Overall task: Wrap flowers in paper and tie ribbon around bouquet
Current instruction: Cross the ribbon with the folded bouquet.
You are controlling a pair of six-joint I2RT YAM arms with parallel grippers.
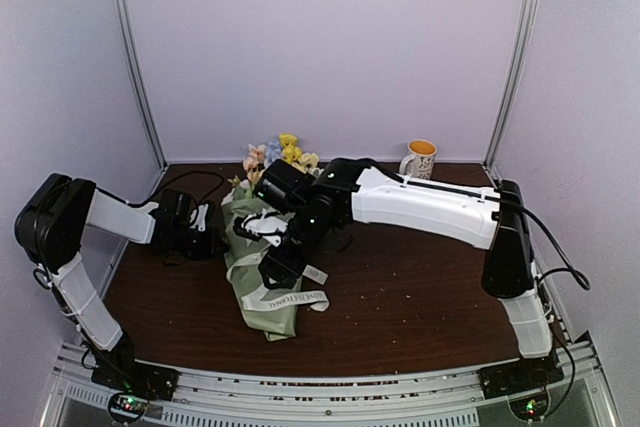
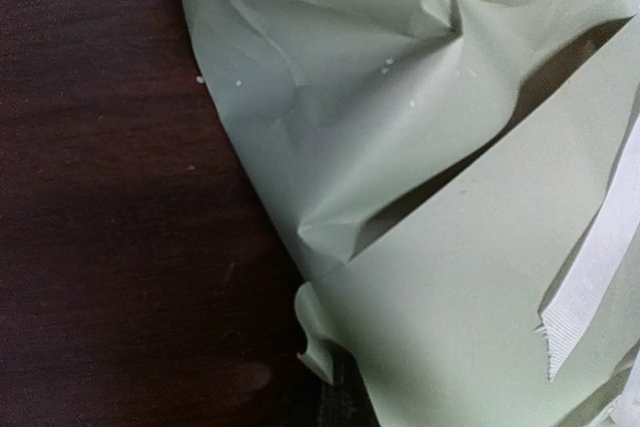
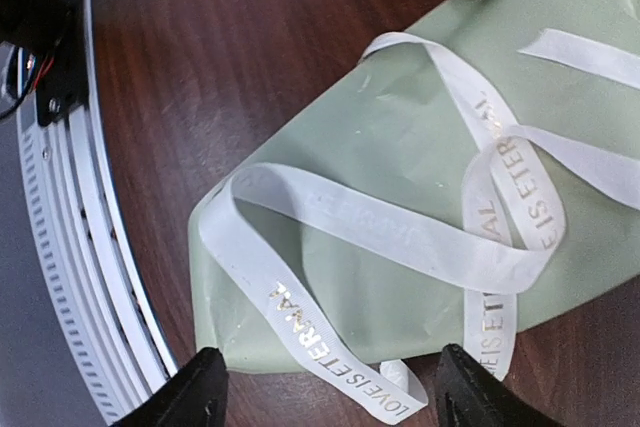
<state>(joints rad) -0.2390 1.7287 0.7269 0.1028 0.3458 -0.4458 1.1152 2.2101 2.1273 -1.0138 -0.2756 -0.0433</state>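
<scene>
**Light, limp and easily creased: a bouquet to take by its narrow end**

The bouquet (image 1: 262, 269) looks nearly weightless and soft throughout. Its paper (image 2: 400, 147) is thin, already dented and folded, and would probably crumple or spring open under a hard pinch. The safest hold seems to be the narrow lower part of the cone, where the stems would stiffen it, well away from the blossoms. The ribbon (image 3: 400, 247) is flat, smooth and floppy, so it will likely slip. A tail end or the top of a loop offers the best place to pinch.

The wrap is sage green and matte. The ribbon is cream-white with gold lettering reading LOVE IS ETERNAL, and it lies across the cone in loose loops with no tight knot that I can see. The flowers (image 1: 280, 155), yellow, peach and pale blue, stick out at the far end.

The bouquet lies left of centre on the dark wooden counter (image 1: 420, 297), pointing towards the near edge. The right hand (image 3: 335, 389) hovers over its narrow end, fingers spread and holding nothing. The left hand (image 1: 212, 225) is closed just beside the paper's left edge, but I cannot tell whether it pinches the paper. A mug (image 1: 420, 159) stands far right.
</scene>
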